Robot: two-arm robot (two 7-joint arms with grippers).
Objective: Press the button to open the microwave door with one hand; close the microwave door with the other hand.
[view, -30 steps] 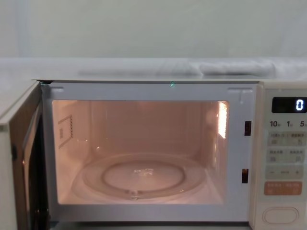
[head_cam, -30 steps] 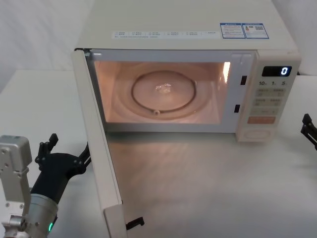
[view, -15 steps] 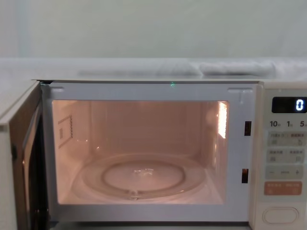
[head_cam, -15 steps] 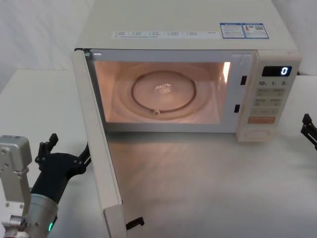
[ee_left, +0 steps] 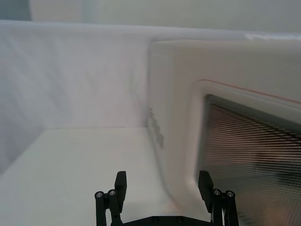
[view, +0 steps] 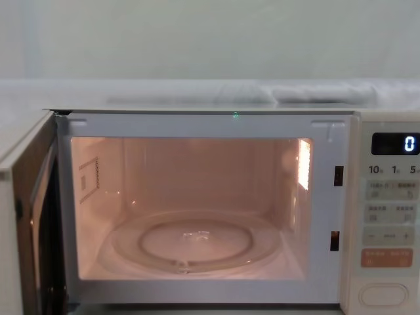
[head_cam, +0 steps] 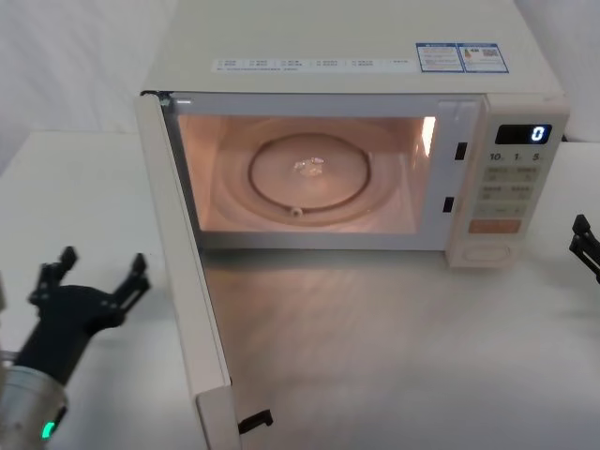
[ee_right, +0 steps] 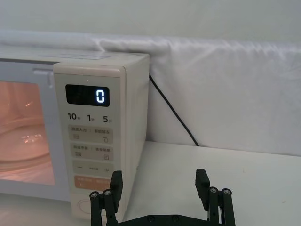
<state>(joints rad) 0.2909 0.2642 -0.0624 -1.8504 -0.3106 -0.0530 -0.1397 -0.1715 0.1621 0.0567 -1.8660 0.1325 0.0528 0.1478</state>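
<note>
The black left gripper (head_cam: 89, 281) hangs over the white tabletop (head_cam: 84, 187) near its front left corner, its two fingers spread wide with nothing between them, just outside the outer face of the microwave door (head_cam: 183, 272). That large cream-white door, with a dark rounded window edged by a thin pink line, stands swung fully open on its left hinge and reaches forward toward the tabletop's front edge; in the left wrist view its window panel (ee_left: 254, 155) lies just beyond the gripper's fingertips (ee_left: 121, 181), and whether they touch it cannot be told. Past the door, the cream-white microwave oven (head_cam: 347, 37) sits toward the back of the tabletop, its lit orange cavity holding a round glass turntable (head_cam: 309, 173). On the narrow keypad strip at the oven's right, a dark display (view: 394, 144) reads 0, with an orange rectangular key (view: 386, 258) below it and, lowest of all, the wide oval cream-white button (view: 383, 294). The black right gripper (ee_right: 159, 186) hovers over the tabletop's right edge, apart from the oven's front right corner, its fingers likewise spread and holding nothing.
</note>
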